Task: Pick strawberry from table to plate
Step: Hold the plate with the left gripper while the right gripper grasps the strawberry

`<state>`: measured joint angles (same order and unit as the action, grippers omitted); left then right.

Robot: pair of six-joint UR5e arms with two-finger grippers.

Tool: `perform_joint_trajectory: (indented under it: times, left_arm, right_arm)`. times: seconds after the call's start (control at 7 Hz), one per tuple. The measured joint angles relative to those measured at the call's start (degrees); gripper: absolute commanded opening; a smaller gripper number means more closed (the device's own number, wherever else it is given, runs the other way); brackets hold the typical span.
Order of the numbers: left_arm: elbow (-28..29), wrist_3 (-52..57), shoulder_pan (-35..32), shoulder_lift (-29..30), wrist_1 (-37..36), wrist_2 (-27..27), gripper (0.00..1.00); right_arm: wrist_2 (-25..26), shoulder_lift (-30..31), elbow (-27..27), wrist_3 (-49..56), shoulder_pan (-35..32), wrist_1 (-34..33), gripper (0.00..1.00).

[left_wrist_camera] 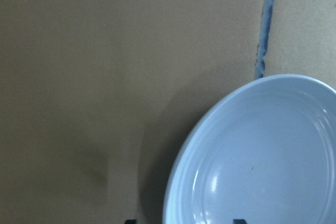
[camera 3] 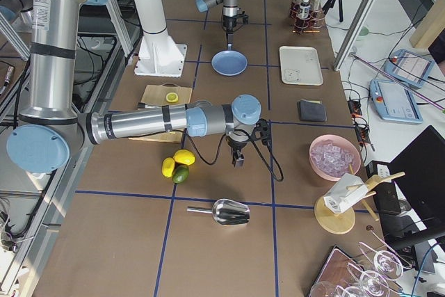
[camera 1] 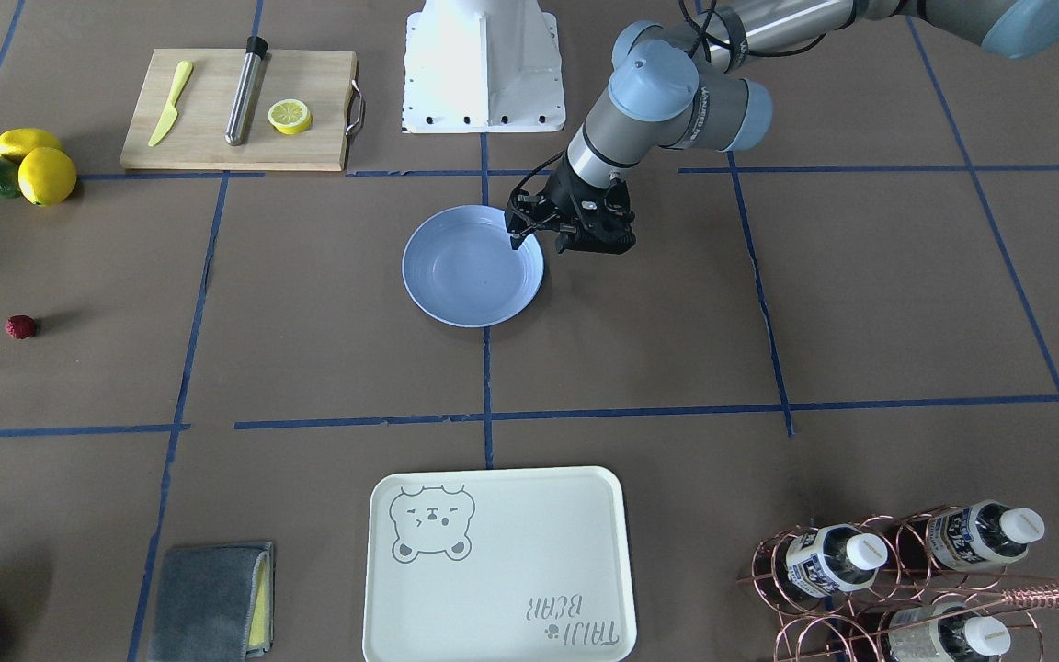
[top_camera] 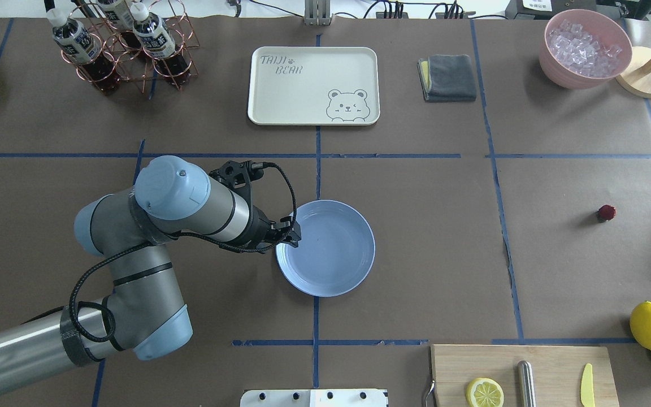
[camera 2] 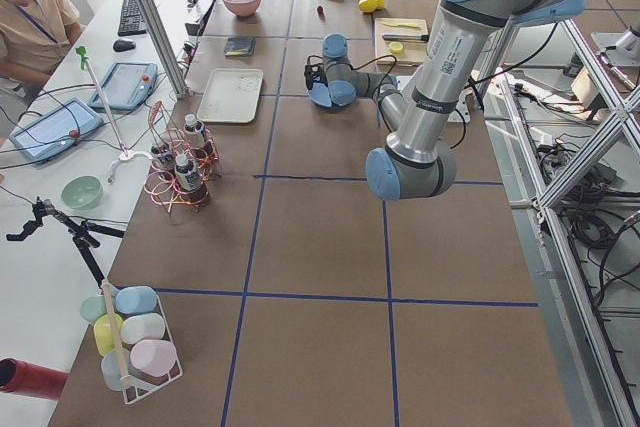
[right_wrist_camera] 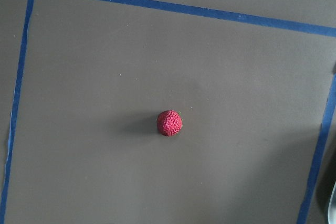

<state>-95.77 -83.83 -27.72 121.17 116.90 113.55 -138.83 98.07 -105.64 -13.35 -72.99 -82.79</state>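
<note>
One strawberry [right_wrist_camera: 169, 123], on the surface [camera 1: 309, 349] well apart from the one plate [top_camera: 354, 249], shows close only from the right wrist. The left fingers [camera 1: 518, 232] straddle its rim, spread; right fingers [camera 3: 238, 161]: cannot tell.

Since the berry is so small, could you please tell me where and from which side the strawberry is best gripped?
Probably across the widest middle of the strawberry, coming straight down from above: it is small and roundish, lies alone on the table, and nothing stands close beside it.

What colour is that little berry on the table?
The strawberry is dark red; the right wrist-mounted view shows it best.
</note>
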Motion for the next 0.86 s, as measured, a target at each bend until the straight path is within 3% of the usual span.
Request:
perform_joint_trajectory:
  times: [0.29,0.57,0.86]
  left_arm:
    - [-0.53,-0.96,-0.11,-0.05,-0.01,-0.05,0.73]
    - [-0.57,-1.32,-0.14,-0.09,-0.01,-0.49,0.73]
    - [-0.59,-1.48,-0.14,-0.12,-0.01,-1.41,0.73]
  right_arm:
    - [6.80,0.13,5.63,-14.77,8.70,17.95,1.00]
    - [11.49,-1.22,14.42,-22.31,12.60,33.22,1.00]
    - [14.36,-2.55,17.54,-26.46,14.61,37.75,0.97]
